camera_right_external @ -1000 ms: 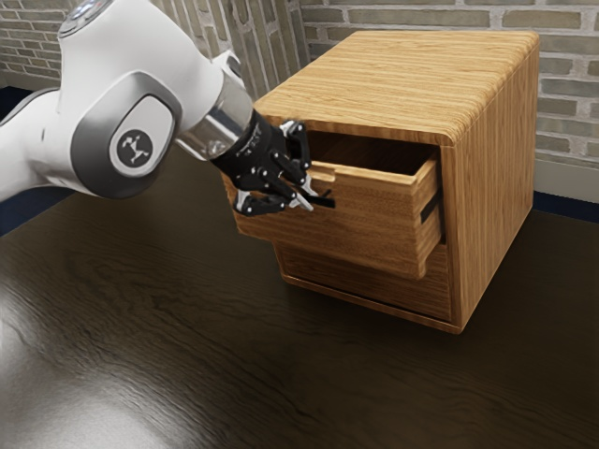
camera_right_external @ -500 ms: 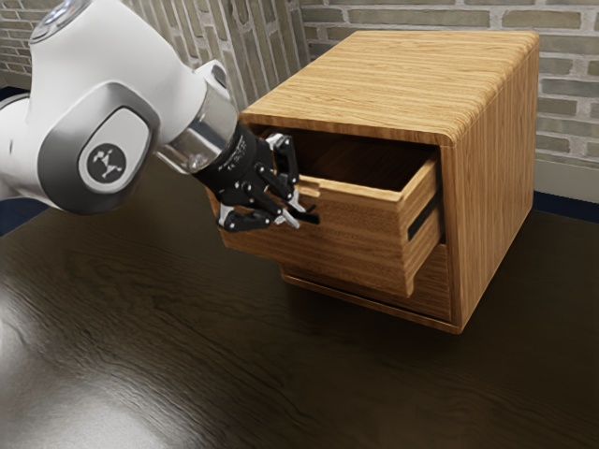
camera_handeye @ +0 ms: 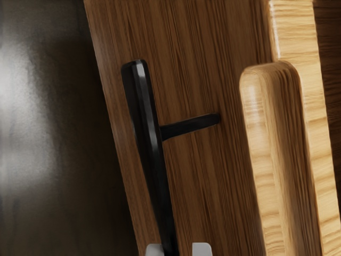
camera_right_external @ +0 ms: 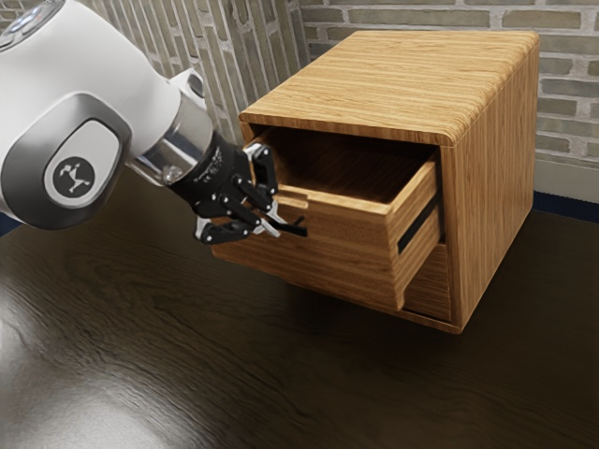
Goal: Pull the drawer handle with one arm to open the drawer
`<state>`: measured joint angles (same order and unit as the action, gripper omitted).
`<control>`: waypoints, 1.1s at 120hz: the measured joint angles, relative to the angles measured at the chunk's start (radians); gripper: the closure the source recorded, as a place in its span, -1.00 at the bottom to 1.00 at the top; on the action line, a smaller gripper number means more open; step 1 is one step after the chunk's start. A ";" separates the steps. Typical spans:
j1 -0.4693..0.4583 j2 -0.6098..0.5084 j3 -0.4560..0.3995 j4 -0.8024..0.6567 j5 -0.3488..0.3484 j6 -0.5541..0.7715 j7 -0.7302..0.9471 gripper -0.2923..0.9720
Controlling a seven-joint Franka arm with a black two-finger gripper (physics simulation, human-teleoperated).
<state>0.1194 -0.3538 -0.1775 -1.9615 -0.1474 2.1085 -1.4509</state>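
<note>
A wooden cabinet (camera_right_external: pixel 421 84) stands on the dark table. Its upper drawer (camera_right_external: pixel 346 243) is pulled well out toward the exterior view's left, and its hollow inside shows. The lower drawer (camera_right_external: pixel 432 288) sits pushed in beneath it. My black gripper (camera_right_external: pixel 273 221) is at the upper drawer's front, shut on the black bar handle (camera_right_external: pixel 298 225). In the wrist view the handle (camera_handeye: pixel 146 149) runs along the drawer front (camera_handeye: pixel 208 64) and passes between my two pale fingertips (camera_handeye: pixel 155 248).
The dark glossy table (camera_right_external: pixel 234 374) stretches in front of the cabinet and under the open drawer. A brick wall (camera_right_external: pixel 562 84) stands close behind the cabinet. My white arm (camera_right_external: pixel 84 122) fills the exterior view's upper left.
My gripper has moved toward the exterior view's left and slightly down, drawing the upper drawer further out of the cabinet. More of the drawer's inside is exposed.
</note>
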 joint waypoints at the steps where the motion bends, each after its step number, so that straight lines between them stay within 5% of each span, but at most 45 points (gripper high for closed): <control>1: 0.000 -0.001 0.000 -0.001 0.000 0.000 0.000 0.71; 132: 0.046 -0.187 -0.005 -0.128 -0.001 -0.074 -0.014 0.71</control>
<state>0.1655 -0.5412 -0.1828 -2.0897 -0.1482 2.0348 -1.4649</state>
